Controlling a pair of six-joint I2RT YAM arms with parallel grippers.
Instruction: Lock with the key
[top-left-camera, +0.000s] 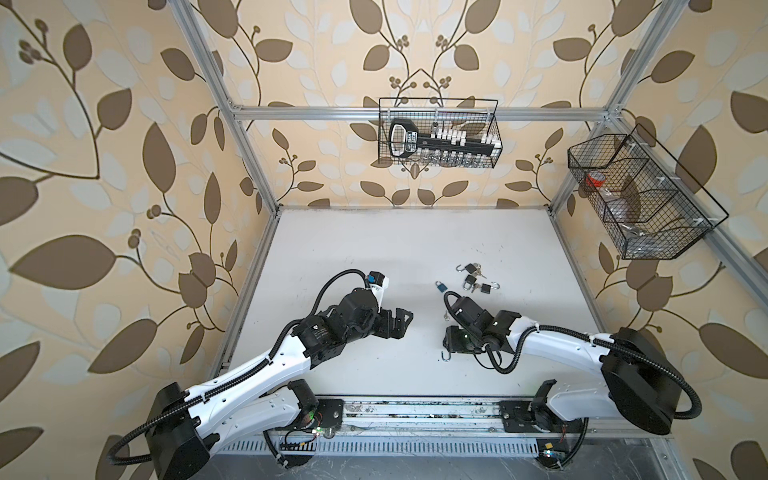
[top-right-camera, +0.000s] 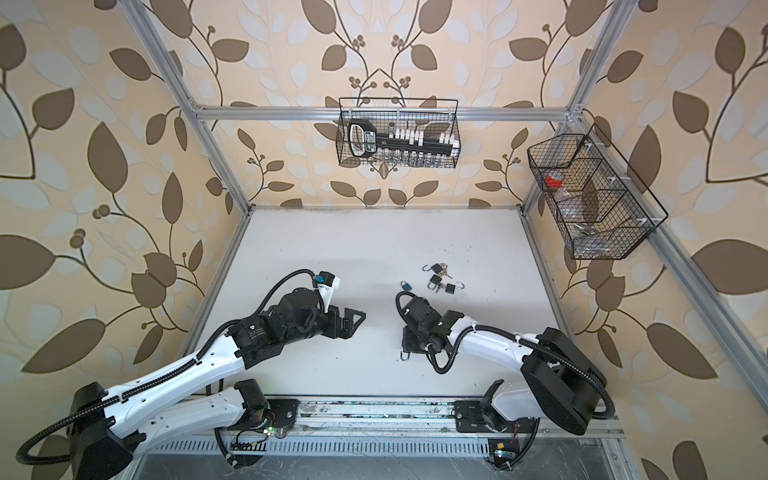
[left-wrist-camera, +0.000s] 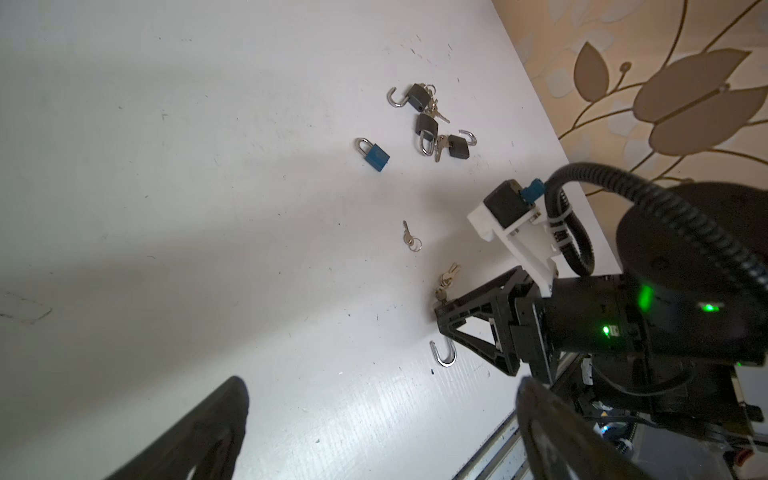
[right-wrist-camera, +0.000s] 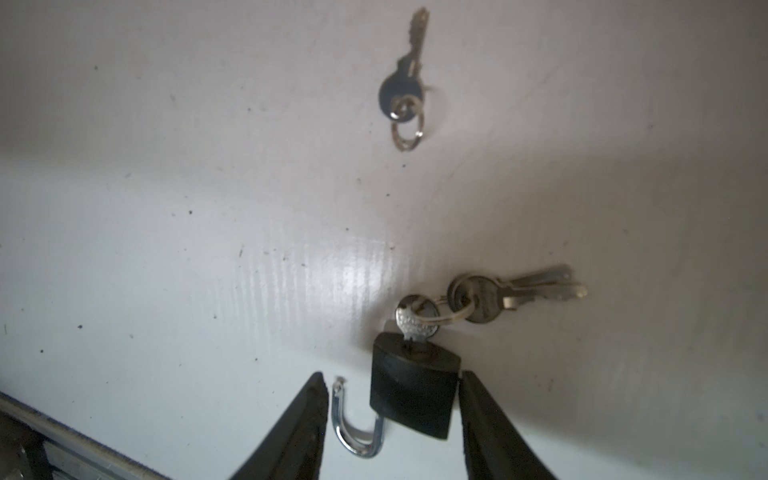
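Observation:
A black padlock (right-wrist-camera: 411, 386) lies on the white table, its silver shackle (right-wrist-camera: 357, 424) swung open. A key (right-wrist-camera: 415, 322) sits in its keyhole, with two more keys (right-wrist-camera: 511, 291) on the same ring. My right gripper (right-wrist-camera: 392, 376) is low over the table and open, its fingers bracketing the padlock: one finger (right-wrist-camera: 478, 415) touches the body, while a thin gap separates the other from the shackle tip. In both top views the arm hides the lock body; only the shackle (top-left-camera: 446, 356) shows. My left gripper (top-left-camera: 405, 320) (left-wrist-camera: 382, 386) hovers wide open and empty, to the left.
A loose key on a ring (right-wrist-camera: 405, 91) (left-wrist-camera: 409, 237) lies just beyond the padlock. Farther back lie a blue padlock (top-left-camera: 440, 286) and three black padlocks with keys (top-left-camera: 473, 276). Wire baskets (top-left-camera: 438, 133) (top-left-camera: 640, 195) hang on the back and right walls. The base rail (top-left-camera: 415, 411) runs along the front.

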